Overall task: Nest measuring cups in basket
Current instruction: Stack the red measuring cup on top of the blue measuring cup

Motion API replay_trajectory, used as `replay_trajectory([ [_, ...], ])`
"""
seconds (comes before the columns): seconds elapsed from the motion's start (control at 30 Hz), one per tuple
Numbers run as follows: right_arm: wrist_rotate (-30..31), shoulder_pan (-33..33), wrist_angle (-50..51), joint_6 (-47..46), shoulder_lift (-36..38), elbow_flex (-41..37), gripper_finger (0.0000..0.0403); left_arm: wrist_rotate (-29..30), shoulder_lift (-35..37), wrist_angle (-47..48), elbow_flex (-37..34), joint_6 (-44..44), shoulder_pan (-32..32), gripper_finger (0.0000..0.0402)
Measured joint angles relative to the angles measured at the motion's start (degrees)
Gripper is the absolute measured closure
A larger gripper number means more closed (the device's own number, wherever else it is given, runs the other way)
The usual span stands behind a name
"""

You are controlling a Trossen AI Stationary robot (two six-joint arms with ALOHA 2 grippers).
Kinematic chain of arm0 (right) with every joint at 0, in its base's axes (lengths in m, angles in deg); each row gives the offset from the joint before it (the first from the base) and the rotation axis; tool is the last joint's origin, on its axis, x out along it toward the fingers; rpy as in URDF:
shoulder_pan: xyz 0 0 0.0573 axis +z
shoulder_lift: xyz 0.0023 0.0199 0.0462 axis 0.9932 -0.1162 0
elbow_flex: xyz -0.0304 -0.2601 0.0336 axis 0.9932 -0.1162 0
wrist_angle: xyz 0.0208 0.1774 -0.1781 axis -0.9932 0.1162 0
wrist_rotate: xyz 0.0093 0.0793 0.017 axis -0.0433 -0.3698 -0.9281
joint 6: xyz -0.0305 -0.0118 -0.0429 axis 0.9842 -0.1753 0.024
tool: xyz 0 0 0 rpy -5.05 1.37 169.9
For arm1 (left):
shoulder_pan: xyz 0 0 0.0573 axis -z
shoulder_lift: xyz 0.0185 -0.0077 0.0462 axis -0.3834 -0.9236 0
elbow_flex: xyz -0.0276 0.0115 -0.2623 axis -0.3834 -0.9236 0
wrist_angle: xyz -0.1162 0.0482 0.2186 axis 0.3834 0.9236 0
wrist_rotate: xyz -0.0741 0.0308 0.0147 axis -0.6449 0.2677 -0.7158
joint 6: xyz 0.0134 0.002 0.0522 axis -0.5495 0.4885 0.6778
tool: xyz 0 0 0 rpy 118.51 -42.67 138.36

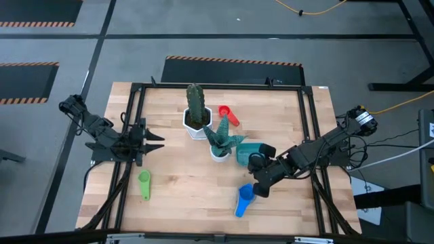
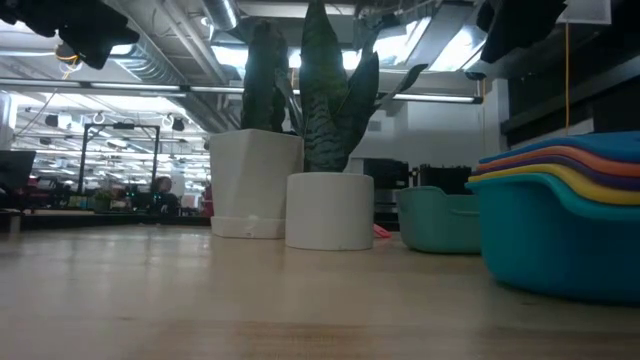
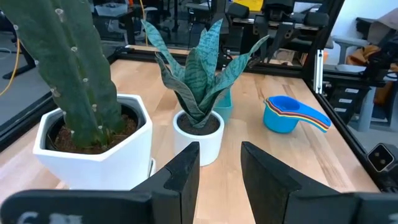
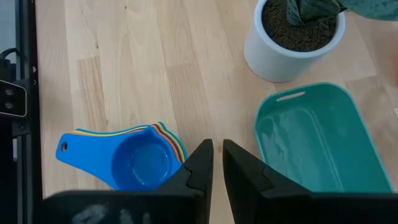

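Note:
A nested stack of measuring cups (image 1: 243, 200), blue on the outside with yellow, orange and red rims, lies on the table near the near edge, also in the right wrist view (image 4: 134, 163) and the low view (image 2: 565, 225). The empty teal basket (image 1: 248, 153) (image 4: 317, 144) stands just beyond it. A single green cup (image 1: 144, 184) lies near the table's left side and a red cup (image 1: 230, 116) beside the cactus pot. My right gripper (image 4: 217, 163) hovers between stack and basket, open by a narrow gap, touching nothing. My left gripper (image 1: 153, 142) (image 3: 220, 163) waits open at the left.
A white hexagonal cactus pot (image 1: 196, 122) and a round white snake-plant pot (image 1: 220, 150) stand mid-table, right beside the basket's far-left side. A black metal frame (image 1: 308, 129) runs along the table's edges. Bare wood lies between the green cup and the blue stack.

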Motion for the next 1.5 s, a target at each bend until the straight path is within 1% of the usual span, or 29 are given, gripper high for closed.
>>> replay_trajectory([
  [0.13,0.01,0.00,0.00,-0.11,0.00,0.00,0.0361,-0.01,0.00,0.01,0.00,0.00,-0.01,0.0292],
  [0.2,0.00,0.00,0.00,-1.59,0.00,0.00,0.0361,-0.01,0.00,0.01,0.00,0.00,0.00,0.0292],
  [0.3,-2.56,0.00,0.19,-2.60,0.21,0.00,0.0361,-0.02,0.00,0.01,0.00,0.00,-0.01,0.0292],
  [0.43,-2.52,0.02,-0.92,-6.10,0.46,0.00,0.0361,0.01,0.00,0.04,0.00,0.02,-0.01,0.0292],
  [0.5,-2.97,0.02,-0.77,-5.49,0.46,0.00,0.0361,-0.01,0.00,0.04,0.00,0.01,-0.01,0.0292],
  [0.6,-1.69,-0.29,-0.04,-5.46,0.55,0.00,0.0360,0.00,0.00,0.02,0.00,0.02,-0.01,0.0292],
  [0.67,0.13,-0.54,1.47,-8.66,0.83,0.00,0.0359,-0.01,0.00,0.04,0.00,0.02,-0.01,0.0292],
  [0.73,0.55,-0.86,1.94,-10.49,1.13,0.00,0.0358,0.01,0.00,0.04,0.00,0.02,-0.01,0.0292],
  [1.03,-0.99,-2.81,1.86,-5.69,1.44,0.00,0.0358,0.01,-0.02,0.04,0.02,0.02,0.01,0.0292],
  [1.1,-1.24,-2.93,1.81,-6.38,1.44,0.00,0.0358,0.00,0.00,0.04,0.02,0.02,-0.01,0.0292],
  [1.2,-3.96,-2.91,2.31,-9.05,1.44,0.00,0.0358,-0.01,0.00,0.04,0.02,0.02,-0.01,0.0292],
  [1.27,-4.85,-2.89,2.41,-8.34,1.44,0.00,0.0358,0.01,0.00,0.04,0.02,0.02,0.00,0.0292],
  [1.4,-1.74,-2.95,3.59,-8.88,1.44,0.02,0.0358,-0.01,0.00,0.04,0.02,0.02,0.01,0.0292],
  [1.5,-1.52,-2.97,3.28,-7.18,1.51,0.02,0.0358,0.01,0.00,0.04,0.02,0.02,-0.01,0.0292],
])
